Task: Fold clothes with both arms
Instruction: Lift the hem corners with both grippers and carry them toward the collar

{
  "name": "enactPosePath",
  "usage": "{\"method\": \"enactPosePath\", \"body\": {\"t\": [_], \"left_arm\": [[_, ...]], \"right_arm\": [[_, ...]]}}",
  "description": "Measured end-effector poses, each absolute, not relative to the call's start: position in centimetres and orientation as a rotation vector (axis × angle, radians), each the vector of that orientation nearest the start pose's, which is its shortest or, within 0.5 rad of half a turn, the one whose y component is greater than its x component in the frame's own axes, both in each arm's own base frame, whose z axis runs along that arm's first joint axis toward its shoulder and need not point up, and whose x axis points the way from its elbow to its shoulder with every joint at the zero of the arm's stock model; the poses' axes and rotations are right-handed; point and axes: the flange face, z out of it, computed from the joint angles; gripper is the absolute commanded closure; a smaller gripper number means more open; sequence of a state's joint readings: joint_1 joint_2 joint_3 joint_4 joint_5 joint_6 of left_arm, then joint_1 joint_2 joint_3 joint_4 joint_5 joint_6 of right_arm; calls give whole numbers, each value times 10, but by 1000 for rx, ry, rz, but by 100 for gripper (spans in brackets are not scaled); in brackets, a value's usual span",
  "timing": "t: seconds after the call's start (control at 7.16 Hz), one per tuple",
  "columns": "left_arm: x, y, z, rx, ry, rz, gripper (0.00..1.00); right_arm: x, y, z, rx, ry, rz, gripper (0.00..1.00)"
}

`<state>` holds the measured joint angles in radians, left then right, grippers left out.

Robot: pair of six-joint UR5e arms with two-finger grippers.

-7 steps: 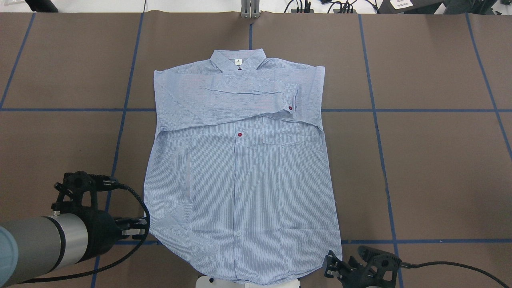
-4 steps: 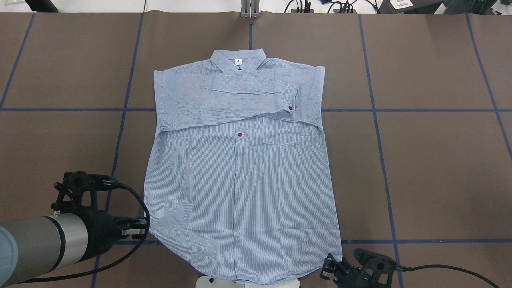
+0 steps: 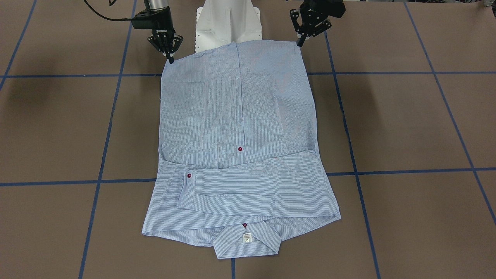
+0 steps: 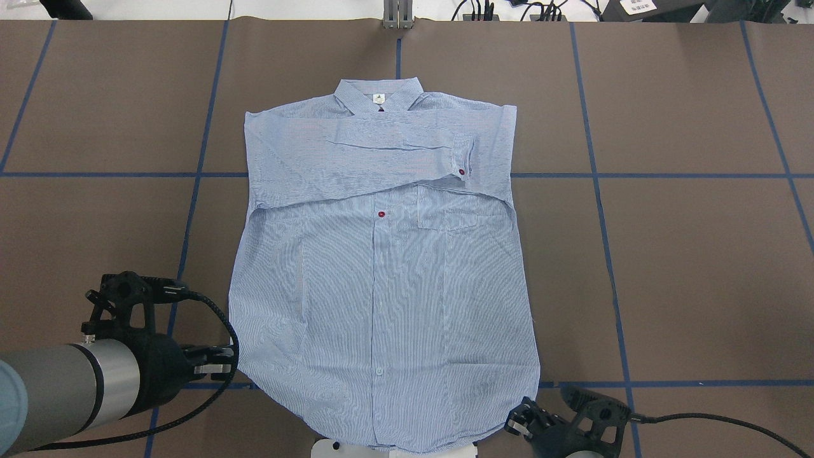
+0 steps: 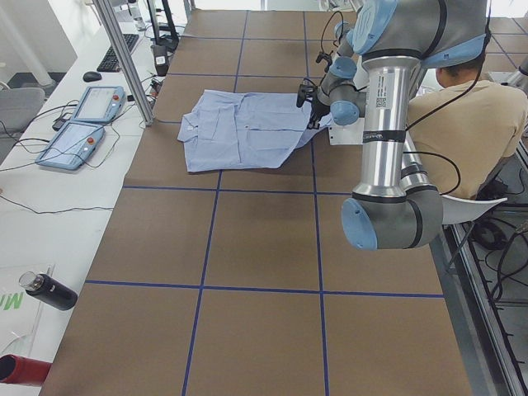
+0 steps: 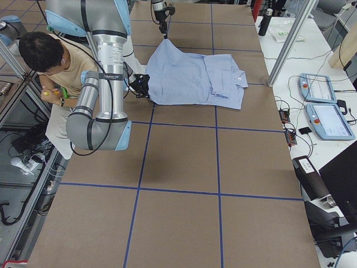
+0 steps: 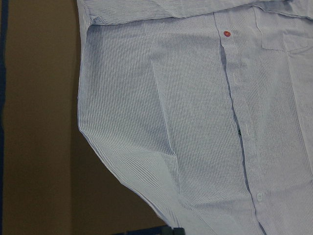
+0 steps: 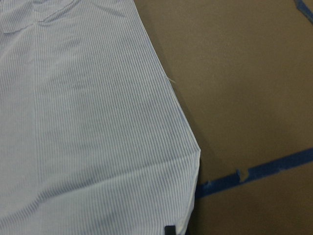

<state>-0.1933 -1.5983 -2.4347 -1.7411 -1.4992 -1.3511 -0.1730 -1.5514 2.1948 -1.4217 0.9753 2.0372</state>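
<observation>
Robotics laboratory. A wide table (image 5: 264,247) is being covered in brown paper and divided by a blue tape grid (image 4: 598,175). It is being attended by two robot arms (image 5: 386,124), flanked by teach pendants (image 5: 78,144), a keyboard (image 5: 114,52) and cables (image 4: 547,11), and framed by aluminium posts (image 5: 123,62).

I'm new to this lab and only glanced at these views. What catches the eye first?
A light blue striped shirt lies spread out in the middle of the brown table, with its left hem corner held up, its sleeves folded across the chest and its collar away from the robot. The left gripper and right gripper sit at its two hem corners nearest the robot.
</observation>
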Motion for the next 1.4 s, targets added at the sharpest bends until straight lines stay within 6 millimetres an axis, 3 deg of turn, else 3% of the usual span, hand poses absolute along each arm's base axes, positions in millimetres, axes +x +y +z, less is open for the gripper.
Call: {"method": "enactPosePath", "body": {"t": [0.14, 0.42, 0.56, 0.7, 0.84, 1.12, 1.26, 1.4], "left_arm": [[359, -213, 235, 284, 1048, -12, 100], [351, -213, 215, 290, 1099, -3, 100], [336, -214, 202, 285, 1136, 16, 100], [320, -221, 194, 290, 1159, 43, 100], [311, -239, 192, 326, 1149, 54, 100], [315, -299, 186, 416, 1071, 15, 100], [321, -318, 181, 427, 1047, -1, 100], [317, -317, 175, 404, 1056, 11, 100]], "right_arm": [[-441, -131, 310, 272, -922, 528, 100], [-347, -179, 244, 185, -924, 548, 100], [-296, -198, 215, 140, -951, 542, 100], [-262, -213, 197, 108, -971, 531, 100], [-257, -226, 192, 104, -960, 529, 100], [-288, -269, 180, 156, -937, 531, 100], [-288, -278, 173, 170, -940, 529, 100], [-284, -262, 165, 151, -946, 487, 100]]}}
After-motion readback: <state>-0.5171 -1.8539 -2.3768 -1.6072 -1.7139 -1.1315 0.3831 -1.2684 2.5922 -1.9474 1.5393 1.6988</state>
